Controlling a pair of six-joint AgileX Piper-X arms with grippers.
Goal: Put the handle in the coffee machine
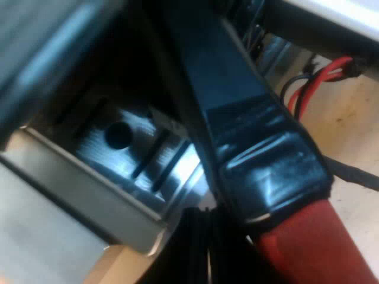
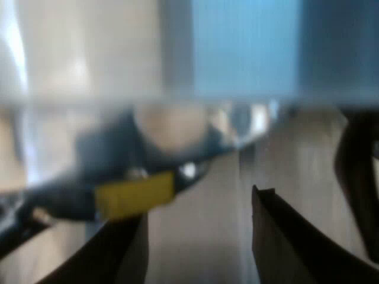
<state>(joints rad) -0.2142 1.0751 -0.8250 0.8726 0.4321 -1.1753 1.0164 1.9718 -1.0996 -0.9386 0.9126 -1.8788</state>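
Observation:
The holder's dark handle runs close past my left wrist camera and ends in its red tip. My left gripper looks shut on nothing, with its two ridged black fingers together beside the handle near the red end. Beyond the handle lies the machine's steel front, with slots and a round hole in a dark recess. My right gripper is open over the wooden table, with nothing between its two dark fingers.
A steel ledge of the machine borders the recess below the handle. Beyond my right gripper there is a blurred yellow block on a dark part, and a pale blue surface farther off.

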